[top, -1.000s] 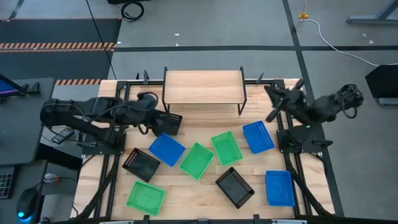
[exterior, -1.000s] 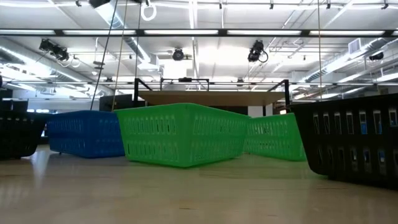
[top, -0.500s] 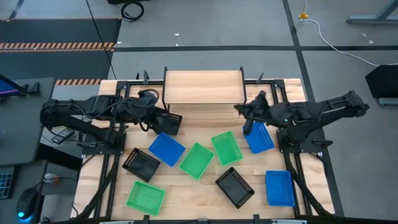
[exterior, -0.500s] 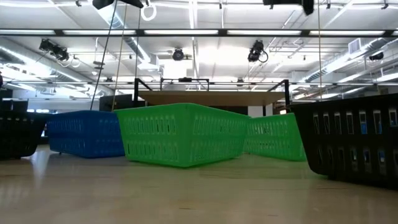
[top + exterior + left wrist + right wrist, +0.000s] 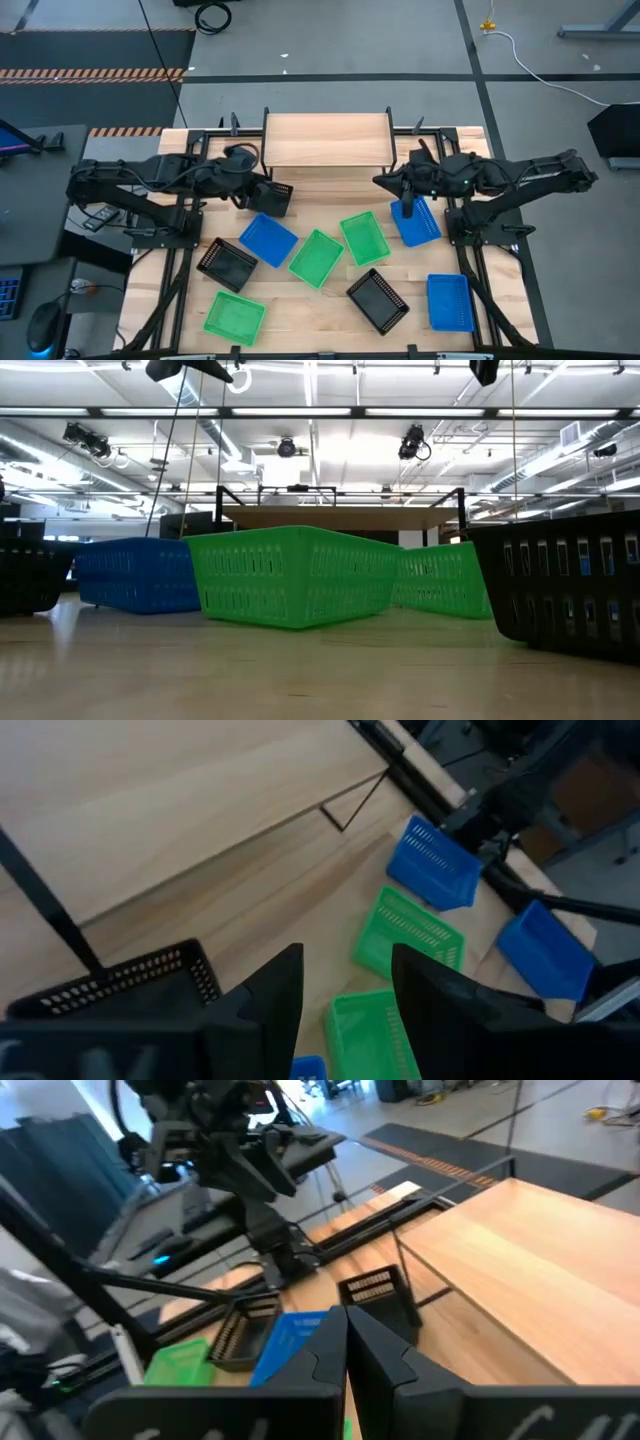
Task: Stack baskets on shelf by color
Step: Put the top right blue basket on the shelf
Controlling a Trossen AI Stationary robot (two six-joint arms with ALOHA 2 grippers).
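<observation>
The shelf (image 5: 327,140) stands at the table's far edge, its top bare. Several black, green and blue baskets lie scattered on the table in front of it. One black basket (image 5: 276,198) sits by the shelf's left front leg. My left gripper (image 5: 345,992) hovers open just left of that basket, with nothing between its fingers. My right gripper (image 5: 381,180) is shut and empty. It hangs above the table near the shelf's right front leg, beside a blue basket (image 5: 414,220). My left gripper has its fingers well above the black basket's mesh wall (image 5: 150,978).
In front of the shelf lie a blue basket (image 5: 268,240), two green ones (image 5: 316,257) (image 5: 364,237) and a black one (image 5: 227,264). Nearer the front edge are a green (image 5: 234,317), a black (image 5: 378,300) and a blue basket (image 5: 449,302).
My right gripper has swung in from the table's far right corner toward the shelf's right front leg, sinking a little and rolling as it went. It stays shut. The baskets lie where they were.
</observation>
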